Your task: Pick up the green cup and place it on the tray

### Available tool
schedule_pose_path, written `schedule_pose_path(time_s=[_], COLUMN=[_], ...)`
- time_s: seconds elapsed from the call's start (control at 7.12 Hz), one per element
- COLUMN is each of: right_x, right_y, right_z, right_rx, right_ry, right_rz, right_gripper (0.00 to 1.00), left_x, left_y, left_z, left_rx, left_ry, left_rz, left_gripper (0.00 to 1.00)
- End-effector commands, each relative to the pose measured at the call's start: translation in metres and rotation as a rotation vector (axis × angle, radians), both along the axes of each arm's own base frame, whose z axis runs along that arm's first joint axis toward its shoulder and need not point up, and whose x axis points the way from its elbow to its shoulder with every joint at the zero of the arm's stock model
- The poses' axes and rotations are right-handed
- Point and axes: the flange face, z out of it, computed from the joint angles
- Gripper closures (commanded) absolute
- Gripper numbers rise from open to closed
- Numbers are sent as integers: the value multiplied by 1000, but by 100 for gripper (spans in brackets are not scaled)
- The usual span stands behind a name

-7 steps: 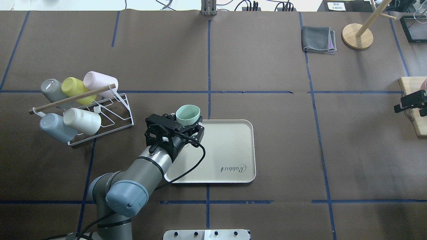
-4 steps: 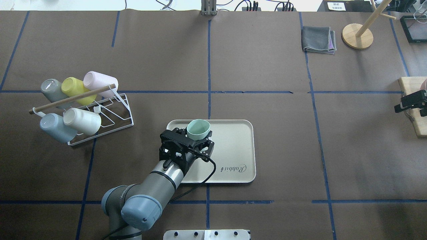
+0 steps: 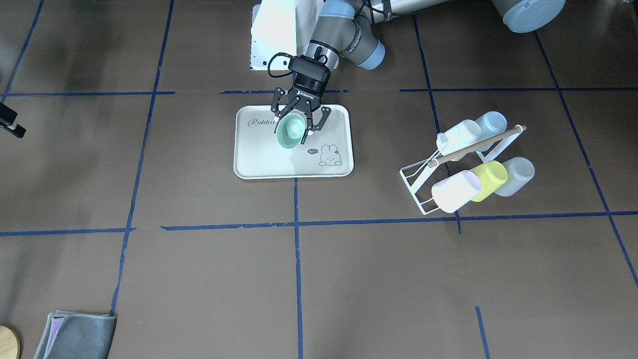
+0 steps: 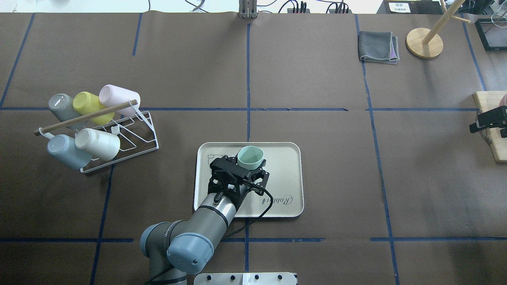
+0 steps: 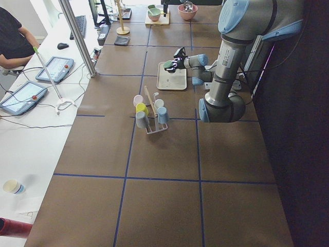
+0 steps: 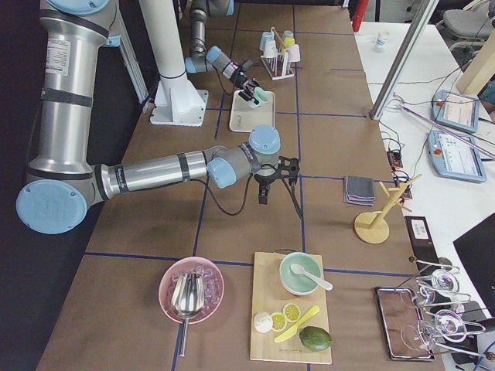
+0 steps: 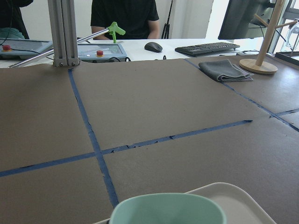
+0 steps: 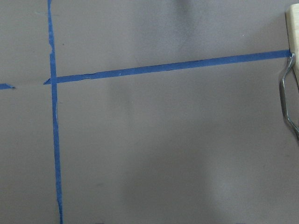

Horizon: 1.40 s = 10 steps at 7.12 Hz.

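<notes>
My left gripper is shut on the pale mint-green cup, fingers on either side of it. It holds the cup, mouth up and slightly tilted, over the far middle of the cream "Rabbit" tray. I cannot tell if the cup touches the tray. The front-facing view shows the cup inside the tray, between the gripper's fingers. The left wrist view shows the cup's rim and the tray's edge. My right gripper hangs at the table's right edge, away from both; it is wide open.
A white wire rack with several cups lying in it stands left of the tray. A folded grey cloth and a wooden stand's round base are at the far right. A wooden board lies at the right edge.
My left gripper has carried the green cup rightward and nearer the robot, from the tray's far left corner to over the tray's inside. The right arm has barely moved.
</notes>
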Motion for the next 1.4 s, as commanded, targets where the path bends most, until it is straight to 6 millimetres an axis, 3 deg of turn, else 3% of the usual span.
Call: schedule_pose_path(time_s=[0.0,0.42,0.7,0.84,1.26], right_x=[0,0,0,0,0], right_y=[0,0,0,0,1], right_z=[1,0,0,0,0], right_rx=[-1,1,-1,-1,-1], right_ry=[2,3,2,1,0], right_rz=[1,2,2,2,1], right_gripper=[2,2,2,2,2], left_x=[7,10,12,11,12], left_y=[-1,0,1,0,1], left_z=[8,13,11,11,11], left_rx=[-3,-3,-3,-4,-3], left_ry=[-20,-13,-12,-12,-10], left_rz=[1,7,11,10,11], left_gripper=[31,30,25,18,15])
